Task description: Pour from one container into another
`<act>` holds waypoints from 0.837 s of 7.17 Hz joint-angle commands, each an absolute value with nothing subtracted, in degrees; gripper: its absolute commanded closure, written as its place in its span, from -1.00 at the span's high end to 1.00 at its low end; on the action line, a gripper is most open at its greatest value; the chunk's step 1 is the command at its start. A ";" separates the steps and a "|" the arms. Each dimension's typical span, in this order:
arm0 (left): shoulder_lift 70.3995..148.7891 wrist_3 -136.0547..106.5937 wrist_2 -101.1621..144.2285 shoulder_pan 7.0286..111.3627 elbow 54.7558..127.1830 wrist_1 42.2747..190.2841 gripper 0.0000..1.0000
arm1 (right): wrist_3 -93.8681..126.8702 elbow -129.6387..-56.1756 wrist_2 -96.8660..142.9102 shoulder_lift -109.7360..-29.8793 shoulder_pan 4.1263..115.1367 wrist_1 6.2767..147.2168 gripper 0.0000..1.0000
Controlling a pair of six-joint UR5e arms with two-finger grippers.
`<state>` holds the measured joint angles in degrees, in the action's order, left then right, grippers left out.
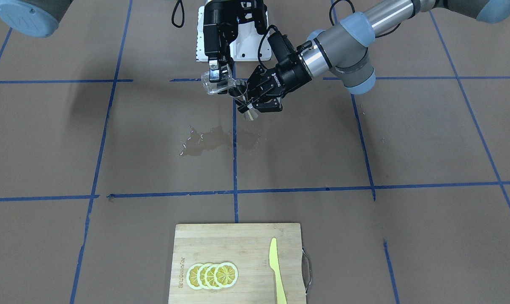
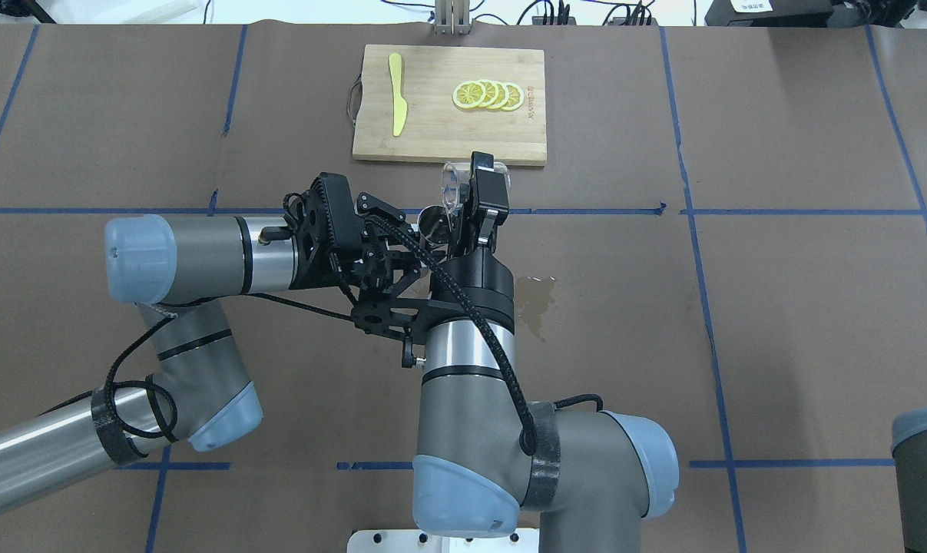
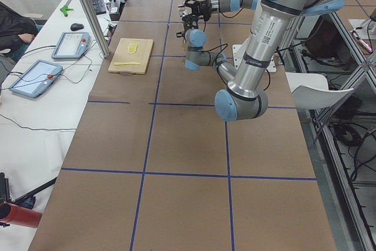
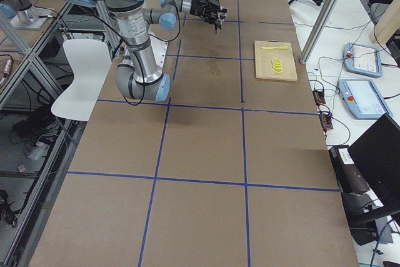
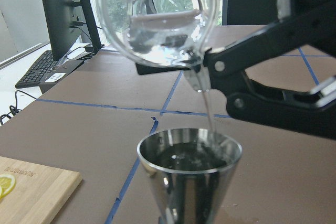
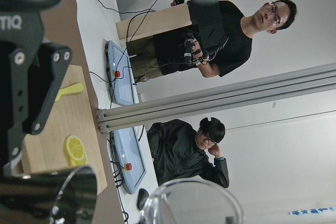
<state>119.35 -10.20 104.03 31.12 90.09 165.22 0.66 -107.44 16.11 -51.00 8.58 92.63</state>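
Observation:
The clear glass beaker [image 1: 214, 86] is tipped on its side in the air, and my right gripper [image 1: 216, 78] is shut on it. My left gripper [image 1: 251, 107] is shut on the steel jigger [image 1: 243, 93], which sits just below the beaker's lip. In the left wrist view a thin stream of clear liquid [image 5: 207, 103] runs from the beaker [image 5: 157, 19] into the jigger [image 5: 189, 171], which holds liquid. From overhead the beaker [image 2: 451, 187] is right beside the jigger [image 2: 433, 223], above the table's middle.
A wet spill [image 1: 212, 141] darkens the brown table under the grippers. A wooden cutting board [image 1: 238, 236] with lemon slices [image 1: 212, 275] and a yellow knife [image 1: 276, 270] lies at the far edge. Two people [image 6: 210, 30] are beyond the table.

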 commanded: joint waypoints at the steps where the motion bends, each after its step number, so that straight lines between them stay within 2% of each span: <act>1: 119.36 -10.20 104.06 31.11 90.09 165.23 -1.00 | -1.75 -107.14 15.38 -50.89 8.53 92.64 -1.00; 6: 119.27 -10.11 104.06 31.11 90.00 165.23 -1.00 | -1.94 -110.29 15.90 -50.71 8.61 91.85 -1.00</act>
<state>119.31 -10.13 104.06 31.11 90.01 165.23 -2.07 -108.61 15.61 -50.74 8.65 92.27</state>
